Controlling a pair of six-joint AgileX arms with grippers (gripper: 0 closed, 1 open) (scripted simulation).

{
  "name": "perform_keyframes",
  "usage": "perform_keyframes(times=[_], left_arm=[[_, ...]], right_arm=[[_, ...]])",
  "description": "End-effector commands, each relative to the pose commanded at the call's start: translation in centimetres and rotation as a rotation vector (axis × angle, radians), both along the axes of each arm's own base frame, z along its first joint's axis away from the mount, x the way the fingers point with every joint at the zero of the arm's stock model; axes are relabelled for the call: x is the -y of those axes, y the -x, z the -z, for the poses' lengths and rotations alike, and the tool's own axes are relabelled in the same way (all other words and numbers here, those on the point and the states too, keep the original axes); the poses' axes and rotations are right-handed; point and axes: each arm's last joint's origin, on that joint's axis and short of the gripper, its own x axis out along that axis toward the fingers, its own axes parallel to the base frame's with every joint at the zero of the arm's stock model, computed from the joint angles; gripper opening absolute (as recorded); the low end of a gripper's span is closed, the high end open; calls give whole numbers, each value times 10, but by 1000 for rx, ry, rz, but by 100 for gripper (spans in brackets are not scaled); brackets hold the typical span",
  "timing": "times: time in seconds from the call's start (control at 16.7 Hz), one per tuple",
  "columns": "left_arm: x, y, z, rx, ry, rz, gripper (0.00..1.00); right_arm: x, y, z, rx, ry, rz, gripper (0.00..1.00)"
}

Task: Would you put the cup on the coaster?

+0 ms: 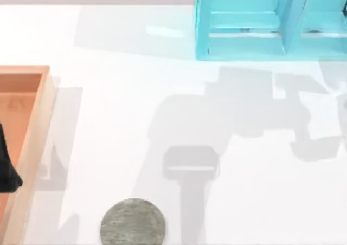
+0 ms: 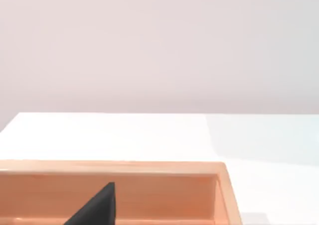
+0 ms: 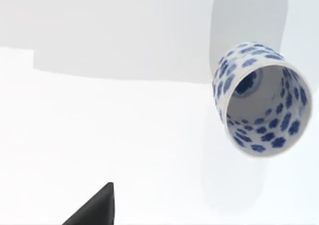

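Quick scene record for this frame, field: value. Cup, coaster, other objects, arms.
cup: white with blue floral pattern, on the white table, seen in the right wrist view
coaster: grey stone-like disc, near front edge of table, nothing on it
cup on coaster: not yet
wooden tray: at table's left edge
blue rack: at the back, right of centre
left gripper: dark fingertip over the wooden tray
right gripper: dark fingertip near cup

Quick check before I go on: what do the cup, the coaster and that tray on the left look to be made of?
Cup: glazed ceramic, by the smooth white surface with blue flowers. Coaster: probably stone, mottled grey and matte. Tray: likely light wood, plain orange-tan walls.
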Motion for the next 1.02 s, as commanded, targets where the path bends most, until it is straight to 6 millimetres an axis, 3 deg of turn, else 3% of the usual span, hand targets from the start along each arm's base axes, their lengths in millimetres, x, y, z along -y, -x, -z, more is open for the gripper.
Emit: perform_keyframes(times=[0.3,0.78,1.02], left_arm=[[0,0,0,0,0,0,100],[0,0,0,0,0,0,100],[0,0,0,0,0,0,100]], right_arm=[[-1,-1,4,1,0,0,100],[0,-2,85,2,0,1,100],[0,0,100,0,0,0,100]])
